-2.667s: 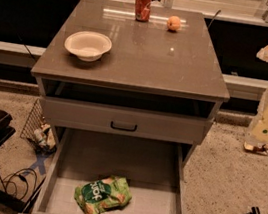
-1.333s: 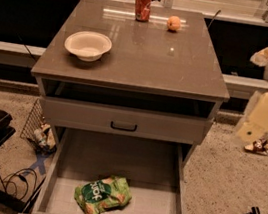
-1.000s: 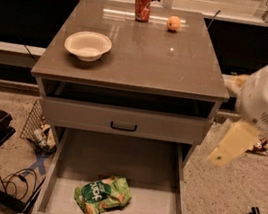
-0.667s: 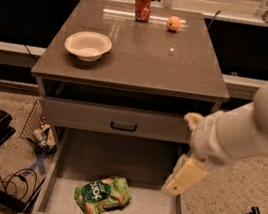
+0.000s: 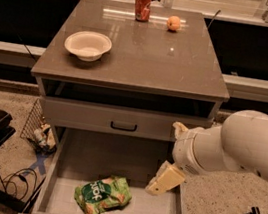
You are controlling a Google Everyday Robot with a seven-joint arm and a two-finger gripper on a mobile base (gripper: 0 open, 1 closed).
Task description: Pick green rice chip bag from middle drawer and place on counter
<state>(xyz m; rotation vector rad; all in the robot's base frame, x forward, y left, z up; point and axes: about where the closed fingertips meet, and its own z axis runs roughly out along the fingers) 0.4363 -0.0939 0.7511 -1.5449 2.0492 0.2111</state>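
Observation:
The green rice chip bag (image 5: 102, 195) lies flat on the floor of the open middle drawer (image 5: 66, 164), near its front left. The white arm reaches in from the right. The gripper (image 5: 165, 179), a cream-coloured end piece, hangs over the right part of the drawer, to the right of the bag and apart from it. The counter (image 5: 147, 55) is the brown-grey top of the cabinet above.
On the counter stand a white bowl (image 5: 87, 45) at the left, a red soda can (image 5: 142, 4) and a small orange fruit (image 5: 173, 22) at the back. A closed drawer panel with a black handle (image 5: 123, 126) sits above the open drawer. A wire basket (image 5: 39, 127) and cables lie on the floor at the left.
The arm has swung in from the right side of the cabinet, down and leftward, and the gripper now hangs over the open drawer. The bag has not moved.

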